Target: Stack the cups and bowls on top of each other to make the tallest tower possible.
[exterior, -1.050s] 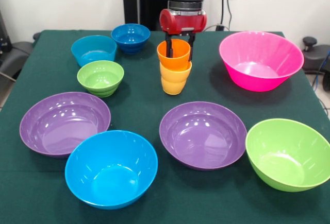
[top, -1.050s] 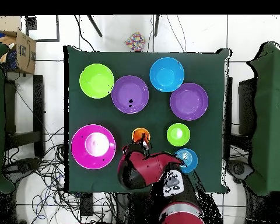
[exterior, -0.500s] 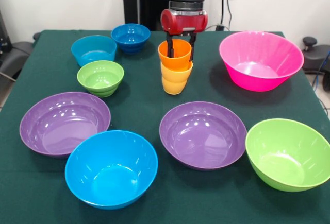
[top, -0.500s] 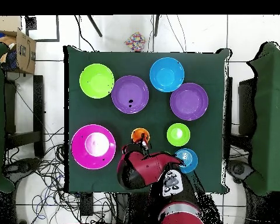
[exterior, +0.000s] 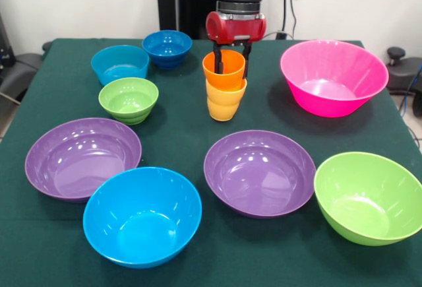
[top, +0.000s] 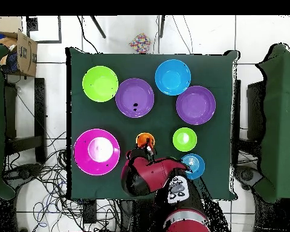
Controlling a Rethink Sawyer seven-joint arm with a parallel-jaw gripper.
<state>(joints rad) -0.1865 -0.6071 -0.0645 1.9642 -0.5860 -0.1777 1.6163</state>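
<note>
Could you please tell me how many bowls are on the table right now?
8. Far row: dark blue bowl, light blue bowl, small green bowl, pink bowl. Near row: two purple bowls, large blue bowl, large green bowl. None looks hidden.

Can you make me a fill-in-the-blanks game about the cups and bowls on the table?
1. The ribbed orange plastic cup sits in the ribbed ____ plastic cup.
2. The robot's claw has one finger inside the orange cup and the other ____ it.
3. The small glossy green plastic bowl sits in front of the small light ____ plastic bowl.
4. There are ____ large purple plastic bowls on the dark green tablecloth.

Missing words: yellow-orange; outside; blue; two
</note>
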